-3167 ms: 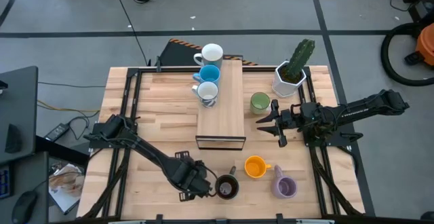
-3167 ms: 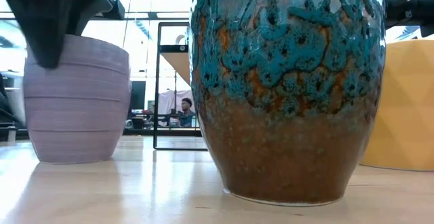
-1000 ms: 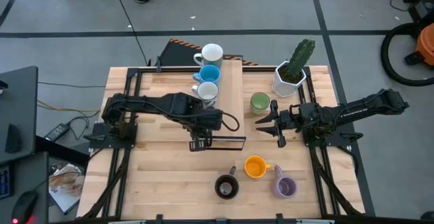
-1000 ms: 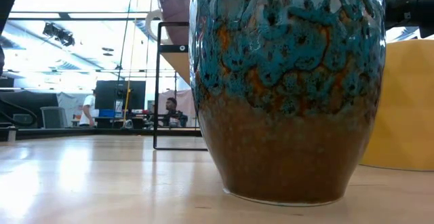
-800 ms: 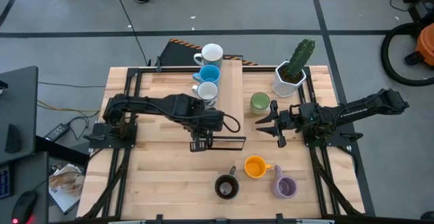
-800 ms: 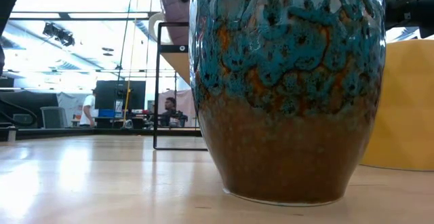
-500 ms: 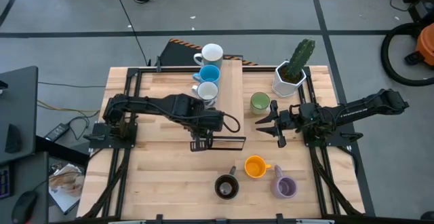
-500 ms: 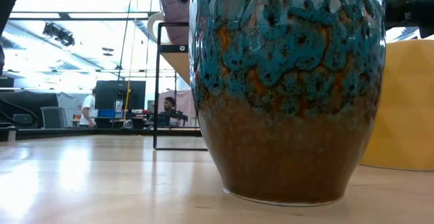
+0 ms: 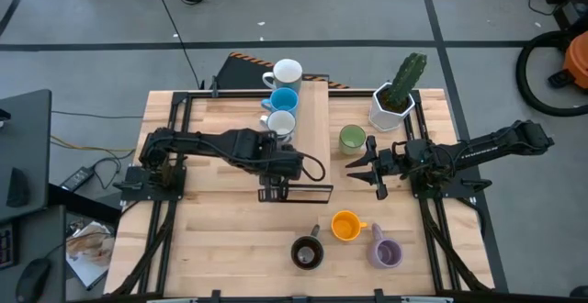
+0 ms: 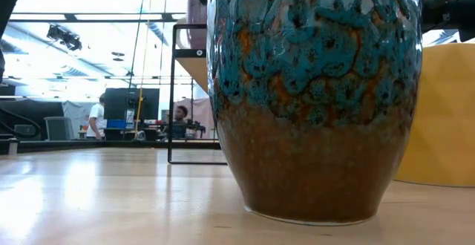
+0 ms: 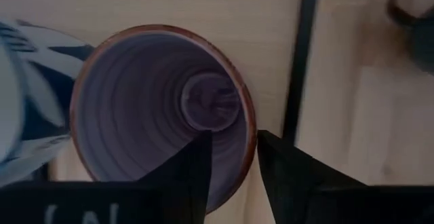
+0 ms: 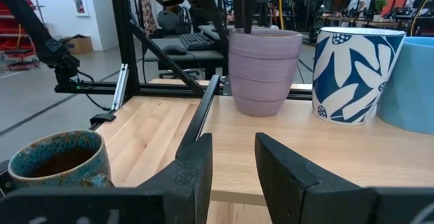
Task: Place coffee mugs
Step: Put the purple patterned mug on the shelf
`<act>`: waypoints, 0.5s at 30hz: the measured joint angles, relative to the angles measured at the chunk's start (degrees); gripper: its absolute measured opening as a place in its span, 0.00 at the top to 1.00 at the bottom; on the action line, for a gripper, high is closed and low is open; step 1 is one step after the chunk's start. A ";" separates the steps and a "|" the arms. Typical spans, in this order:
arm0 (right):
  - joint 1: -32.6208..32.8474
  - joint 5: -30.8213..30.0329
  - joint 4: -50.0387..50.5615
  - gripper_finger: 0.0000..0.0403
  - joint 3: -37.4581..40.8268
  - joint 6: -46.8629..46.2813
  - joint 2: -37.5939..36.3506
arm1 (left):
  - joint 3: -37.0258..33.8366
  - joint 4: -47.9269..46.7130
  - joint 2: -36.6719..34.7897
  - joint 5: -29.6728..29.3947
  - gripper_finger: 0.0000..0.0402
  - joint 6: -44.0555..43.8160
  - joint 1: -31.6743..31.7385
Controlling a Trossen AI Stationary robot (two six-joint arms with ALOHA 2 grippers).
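As the lavender mug (image 11: 163, 108) stands upright on the wooden riser (image 9: 308, 129), at 6 o'clock of the patterned white mug (image 9: 281, 124), the left gripper (image 9: 275, 173) straddles its wall, fingers partly parted with daylight showing, directly above, while the right gripper (image 9: 366, 167) waits half open at 3 o'clock.

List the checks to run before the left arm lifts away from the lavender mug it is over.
1. Lavender mug upright on the wooden shelf: ok.
2. Left gripper open, one finger inside the mug wall and one outside: ok.
3. Both fingers free of the mug wall: cannot tell.
4. Lavender mug apart from the patterned mug beside it: ok.
5. Right gripper open, empty and off to the side: ok.
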State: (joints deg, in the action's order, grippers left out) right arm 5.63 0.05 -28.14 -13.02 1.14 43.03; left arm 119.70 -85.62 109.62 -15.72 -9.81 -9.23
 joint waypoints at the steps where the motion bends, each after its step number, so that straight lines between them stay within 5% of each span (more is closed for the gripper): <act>1: 0.00 0.00 0.00 0.71 0.00 -0.07 0.00 | 0.00 0.00 0.00 -1.02 0.69 0.00 -0.02; 15: 0.00 0.02 0.33 0.71 0.00 0.07 0.00 | 0.00 0.02 -0.02 -4.86 0.71 -3.29 0.03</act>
State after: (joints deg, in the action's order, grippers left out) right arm 5.63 0.08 -27.81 -13.02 1.20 43.03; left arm 119.70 -85.60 109.61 -20.58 -13.10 -9.21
